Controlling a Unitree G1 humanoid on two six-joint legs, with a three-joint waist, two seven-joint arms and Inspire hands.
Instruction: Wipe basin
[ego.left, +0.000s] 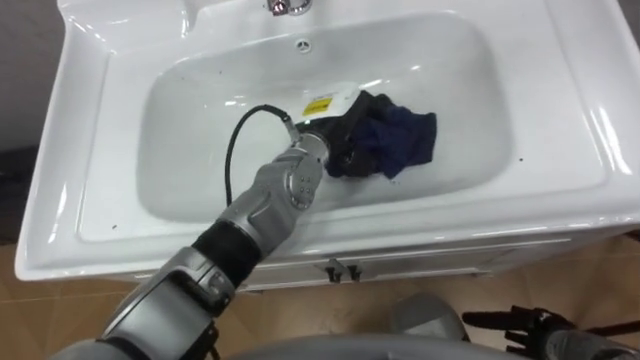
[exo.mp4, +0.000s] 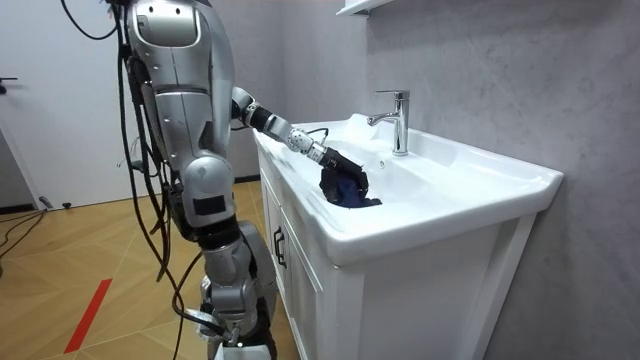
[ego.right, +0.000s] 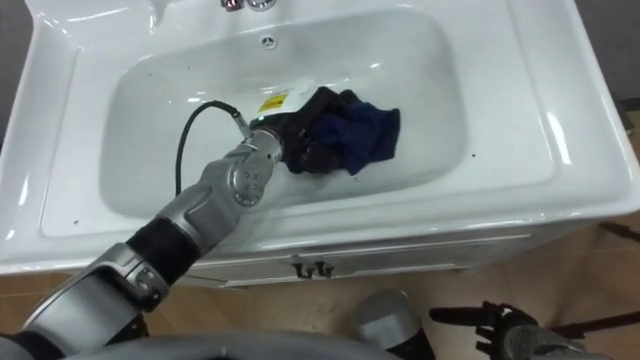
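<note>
A white basin (ego.left: 180, 160) is set in a white vanity top. On its floor, right of centre, lies a crumpled dark blue cloth (ego.left: 408, 138). My left arm reaches in from the lower left, and my left hand (ego.left: 343, 138) rests on the cloth's left part with its dark fingers curled into the folds. The room view shows me standing at the vanity's front, left hand (exo.mp4: 338, 163) down in the basin (exo.mp4: 420, 185) on the cloth (exo.mp4: 352, 194). My right hand (ego.left: 525, 326) hangs low at the lower right, below the counter edge, fingers stretched out and holding nothing.
A chrome faucet (exo.mp4: 398, 118) stands at the basin's back rim, with an overflow hole (ego.left: 303, 44) just below it. Wide flat counter (ego.left: 580, 90) lies right of the bowl. Cabinet door knobs (ego.left: 340, 270) sit under the front edge. Wood floor lies below.
</note>
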